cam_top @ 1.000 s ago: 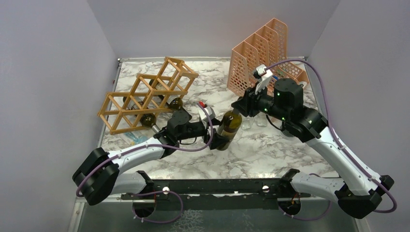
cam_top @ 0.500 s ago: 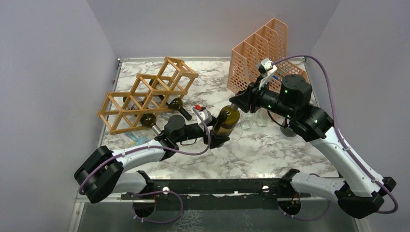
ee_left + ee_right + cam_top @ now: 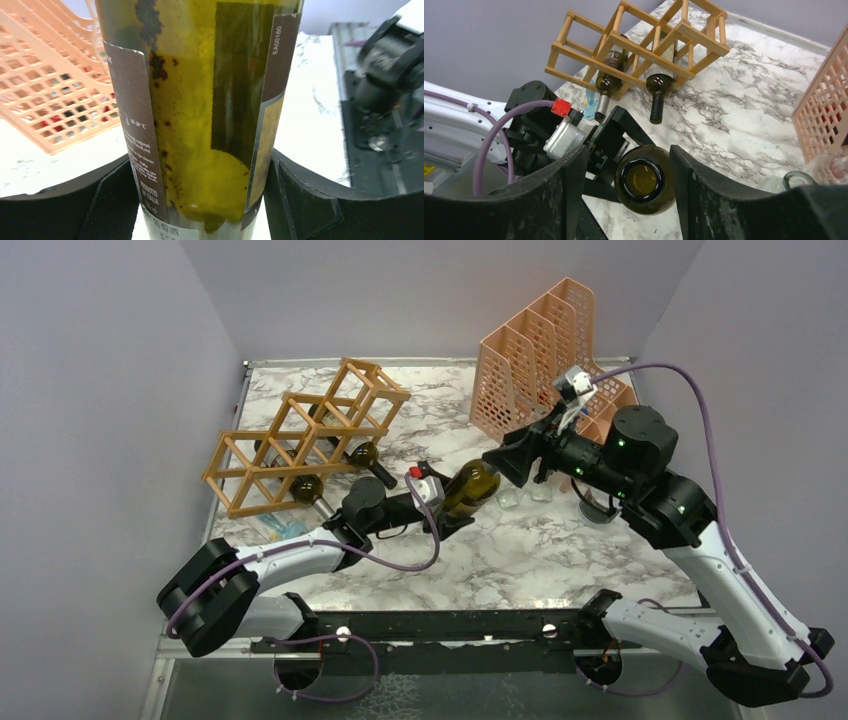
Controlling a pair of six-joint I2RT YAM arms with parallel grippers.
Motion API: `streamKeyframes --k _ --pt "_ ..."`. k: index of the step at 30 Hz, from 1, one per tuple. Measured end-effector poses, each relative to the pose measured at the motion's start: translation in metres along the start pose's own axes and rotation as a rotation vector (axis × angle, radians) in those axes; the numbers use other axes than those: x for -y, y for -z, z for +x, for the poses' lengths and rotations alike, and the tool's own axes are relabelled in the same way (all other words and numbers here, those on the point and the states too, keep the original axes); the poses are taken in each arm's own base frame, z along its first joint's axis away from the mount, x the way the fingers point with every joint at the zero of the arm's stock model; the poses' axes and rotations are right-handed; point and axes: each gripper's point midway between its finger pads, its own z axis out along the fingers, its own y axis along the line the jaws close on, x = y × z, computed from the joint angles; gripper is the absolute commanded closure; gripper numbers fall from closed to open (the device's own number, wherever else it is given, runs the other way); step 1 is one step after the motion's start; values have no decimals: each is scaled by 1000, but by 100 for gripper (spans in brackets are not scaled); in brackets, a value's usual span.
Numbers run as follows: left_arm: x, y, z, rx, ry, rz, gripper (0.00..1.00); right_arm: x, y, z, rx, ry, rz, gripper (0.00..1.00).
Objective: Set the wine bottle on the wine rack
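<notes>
While the wine bottle (image 3: pixel 470 486) was up off the marble table (image 3: pixel 560 540), it sat tilted near the middle of the top view, with its neck aimed toward roughly 2 o'clock. The left gripper (image 3: pixel 449 512) had it clamped around the lower body. In the left wrist view both pads (image 3: pixel 112 200) were pressed flat against the glass and label, so that was a solid hold.

The right gripper (image 3: pixel 629 190) was parted around the bottle's open mouth. There was a clear gap on one side, and I honestly couldn't tell if the other finger was grazing the rim, but it wasn't gripping anything.

The wine rack (image 3: pixel 300 435) stood well apart from the bottle, out at about 10 o'clock from it, close to the table's left edge. Two bottles (image 3: pixel 610 75) were lying in its lower cells with their necks poking out. The peach file holder (image 3: pixel 535 350) was at about 1 o'clock from the held bottle, back by the far wall.
</notes>
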Motion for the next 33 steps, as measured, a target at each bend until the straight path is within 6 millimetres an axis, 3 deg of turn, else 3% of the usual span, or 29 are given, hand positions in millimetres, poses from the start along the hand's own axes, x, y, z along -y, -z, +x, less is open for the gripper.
streamKeyframes --k 4,7,11,17,27,33 --pt "-13 1 4 -25 -150 -38 100 -3 21 -7 28 26 13 33" --pt "-24 -2 -4 -26 -305 -51 100 -6 36 -19 54 52 22 33" --pt "-43 -9 -35 7 -540 -92 100 -9 50 -38 99 93 35 33" --pt "-69 -11 -80 18 -837 -183 100 -3 62 -47 101 141 83 32" --pt "-88 -18 -109 -87 -1214 -173 100 11 61 -25 -13 187 136 32" --pt "-93 -21 -121 -163 -1404 -114 100 25 53 15 -128 173 162 32"
